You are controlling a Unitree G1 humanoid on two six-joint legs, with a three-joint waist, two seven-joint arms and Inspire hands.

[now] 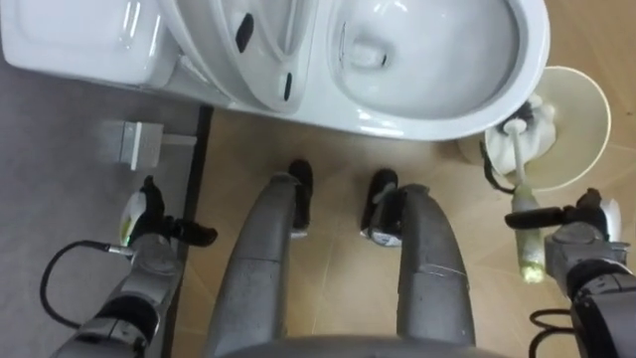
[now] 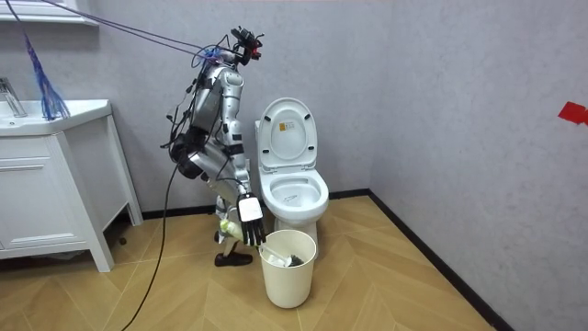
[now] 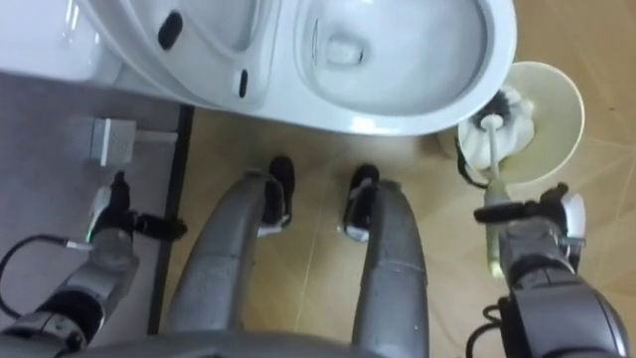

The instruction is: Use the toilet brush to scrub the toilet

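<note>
**Toilet brush: head in the bucket, handle at my right hand**

The toilet brush (image 1: 518, 169) sits at the right edge of the left eye view. Its bristled head is down inside the cream bucket (image 1: 584, 117) at the upper right, and its white handle slants down toward the lower right. My right hand (image 1: 584, 237) has its dark fingers extended across the handle, just above the greenish end. As far as I can see the grip is not yet closed on it. I judge I will hold it low on the handle so that the head will come up out of the bucket and reach across into the bowl.

The toilet (image 1: 502, 75) runs along the top of the frame, with its open bowl at upper centre, just beside the bucket. That closeness should make the carry short. My left hand (image 1: 149, 224) hangs at the lower left, well apart from everything. Its fingers are loose and it holds nothing; I take it that it hangs there simply to stay out of the way.

The eye views give me my right hand and the inside of the bowl. The room view gives me what they cannot:
- The lid (image 2: 287, 133) stands upright against the wall at centre frame.
- The bucket stands on the wood floor in front of the toilet, at lower centre.
- I am bent forward at the toilet's side, with my right arm reaching down to the bucket's rim.

No brushing is done yet.
</note>
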